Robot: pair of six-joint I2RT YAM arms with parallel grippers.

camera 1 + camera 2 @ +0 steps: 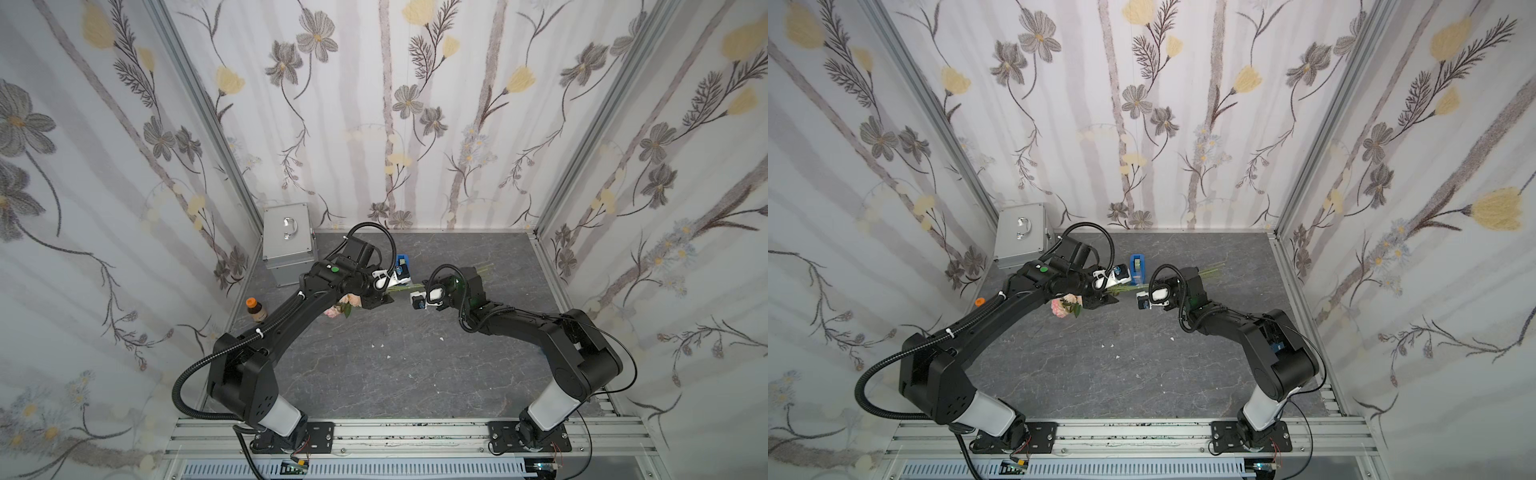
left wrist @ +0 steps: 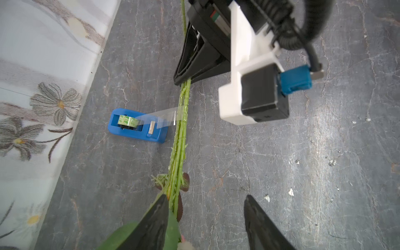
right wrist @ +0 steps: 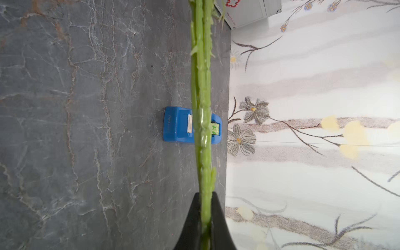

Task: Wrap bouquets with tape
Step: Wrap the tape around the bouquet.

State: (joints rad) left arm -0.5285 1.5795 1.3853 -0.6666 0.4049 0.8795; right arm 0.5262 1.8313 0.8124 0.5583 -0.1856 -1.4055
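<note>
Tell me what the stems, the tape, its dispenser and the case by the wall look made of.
Stems: likely moulded plastic, pale green, slightly glossy, with regular nubs.
Tape: thin clear film, shiny; the floor shows through it.
Dispenser: smooth blue plastic, rounded moulded edges.
Case: probably aluminium, matte silver panels, shiny handle.
</note>
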